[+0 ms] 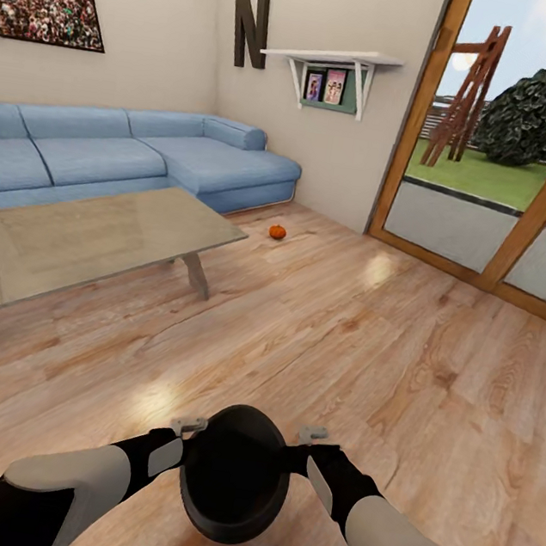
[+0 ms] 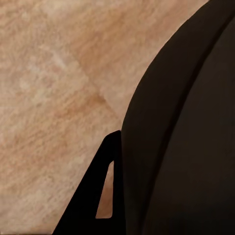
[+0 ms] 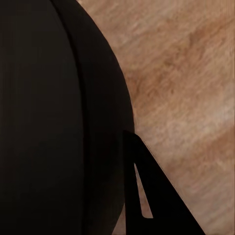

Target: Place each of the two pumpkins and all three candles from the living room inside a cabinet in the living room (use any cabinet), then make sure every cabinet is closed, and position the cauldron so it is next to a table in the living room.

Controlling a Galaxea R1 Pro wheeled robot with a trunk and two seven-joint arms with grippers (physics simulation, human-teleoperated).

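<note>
Bottom centre, both arms carry the black cauldron between them; gripper openings unclear. Next, likely set it beside the table, left.

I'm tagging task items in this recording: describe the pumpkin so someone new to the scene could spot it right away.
Start at the blue corner sofa along the back wall, then follow its right-hand end down to the wood floor. The pumpkin sits there alone, just past the far corner of the glossy low table. It is the one small bright-orange round thing on the bare boards.
</note>
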